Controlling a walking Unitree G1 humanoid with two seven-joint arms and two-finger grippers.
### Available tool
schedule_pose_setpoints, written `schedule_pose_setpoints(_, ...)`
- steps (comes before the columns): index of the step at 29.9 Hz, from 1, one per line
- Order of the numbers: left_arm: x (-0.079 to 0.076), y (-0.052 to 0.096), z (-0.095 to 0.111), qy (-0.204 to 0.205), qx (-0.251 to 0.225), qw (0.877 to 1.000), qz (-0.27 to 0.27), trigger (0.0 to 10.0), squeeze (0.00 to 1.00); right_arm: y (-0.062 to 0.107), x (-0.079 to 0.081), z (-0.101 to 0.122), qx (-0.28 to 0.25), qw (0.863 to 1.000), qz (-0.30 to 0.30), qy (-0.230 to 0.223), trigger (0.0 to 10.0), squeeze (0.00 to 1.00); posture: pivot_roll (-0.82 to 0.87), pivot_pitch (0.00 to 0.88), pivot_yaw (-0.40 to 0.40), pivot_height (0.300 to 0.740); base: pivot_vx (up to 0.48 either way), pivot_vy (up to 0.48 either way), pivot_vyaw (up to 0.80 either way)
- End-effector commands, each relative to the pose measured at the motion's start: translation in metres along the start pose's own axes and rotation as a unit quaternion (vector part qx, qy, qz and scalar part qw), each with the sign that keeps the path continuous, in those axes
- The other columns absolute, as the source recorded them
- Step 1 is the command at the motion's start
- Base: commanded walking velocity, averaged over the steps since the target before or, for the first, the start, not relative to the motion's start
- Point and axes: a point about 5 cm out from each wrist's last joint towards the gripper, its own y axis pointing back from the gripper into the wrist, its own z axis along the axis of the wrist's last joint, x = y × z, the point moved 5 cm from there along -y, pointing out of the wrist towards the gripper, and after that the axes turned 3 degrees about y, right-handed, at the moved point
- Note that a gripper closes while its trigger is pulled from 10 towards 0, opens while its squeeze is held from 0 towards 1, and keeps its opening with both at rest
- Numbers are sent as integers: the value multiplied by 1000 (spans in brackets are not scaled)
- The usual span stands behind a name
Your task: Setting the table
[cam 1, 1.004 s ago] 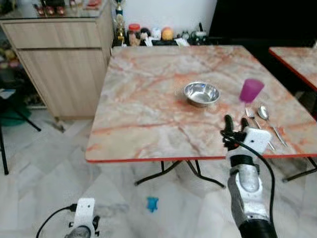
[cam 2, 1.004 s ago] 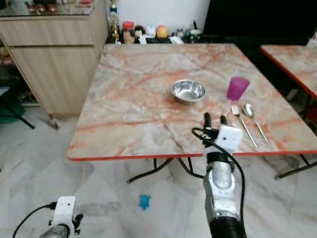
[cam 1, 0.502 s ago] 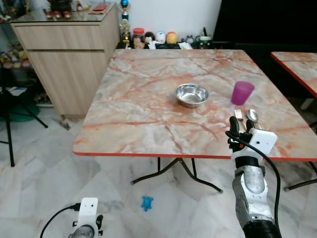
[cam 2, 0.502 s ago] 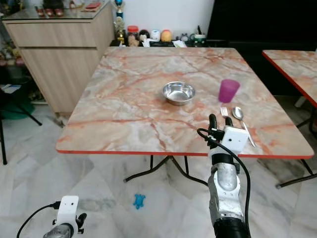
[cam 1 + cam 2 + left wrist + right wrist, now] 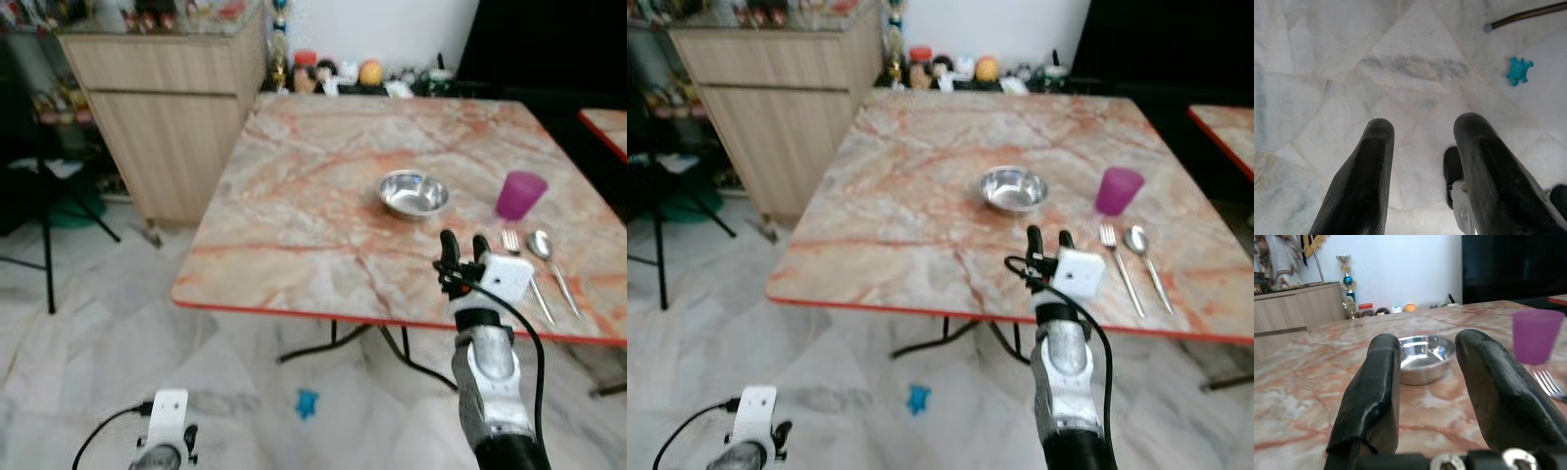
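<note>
Right gripper [image 5: 464, 245] up at the near edge of the table [image 5: 313, 196], fingers apart, nothing in them.

Bowl [image 5: 413, 193] sits mid-table, purple cup [image 5: 520, 195] off to its right, fork [image 5: 523, 273] and spoon [image 5: 552, 259] side by side just in front of the cup. Left gripper [image 5: 1422, 161] hangs low over the floor [image 5: 1327, 58], fingers spread too, a little blue toy [image 5: 1518, 70] lying further out on the tiles.

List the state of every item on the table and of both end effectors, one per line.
Steel bowl: upright, empty.
Purple cup: upright, contents not visible.
Fork: lying flat beside the spoon.
Spoon: lying flat, right of the fork.
Right end effector: open, empty, raised at the table's near edge.
Left end effector: open, empty, hanging over the floor.
</note>
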Motion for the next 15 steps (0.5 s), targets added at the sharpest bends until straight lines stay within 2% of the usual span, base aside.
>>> schedule_pose_setpoints(1, -1, 0, 1, 7, -1, 1000, -1, 10000, 0, -1, -2, 1, 1, 1000, -3, -2, 10000, 0, 22, 0, -15, 740, 244, 0, 0)
schedule_pose_setpoints(15, -3, -1, 4, 8, -4, 1000, -5, 10000, 0, -4, 0, 3, -2, 1000, 2, -4, 10000, 0, 19, 0, -14, 740, 249, 0, 0)
